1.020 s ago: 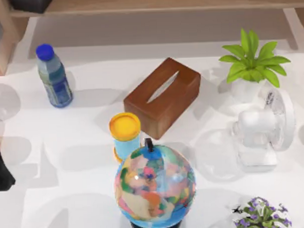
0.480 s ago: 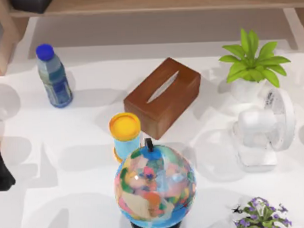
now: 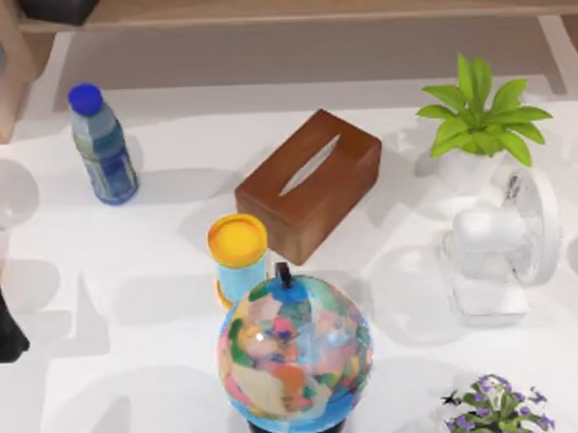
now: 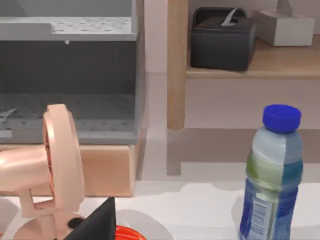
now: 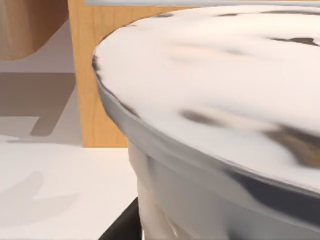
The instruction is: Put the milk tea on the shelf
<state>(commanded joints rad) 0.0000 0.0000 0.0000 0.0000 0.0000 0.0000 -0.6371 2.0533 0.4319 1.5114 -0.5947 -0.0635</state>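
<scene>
- The left tool (image 3: pixel 0 326) waits at the tabletop's (image 3: pixel 133 374) 9 o'clock edge; I cannot tell whether it is open or closed.
- The milk tea (image 3: pixel 238 256), a pale-lidded cup, is outside the top view, with the right tool gripping it.
- The shelf (image 3: pixel 310 2) runs along 12 o'clock, well apart from the cup; carrying and placing both look left to do.
</scene>
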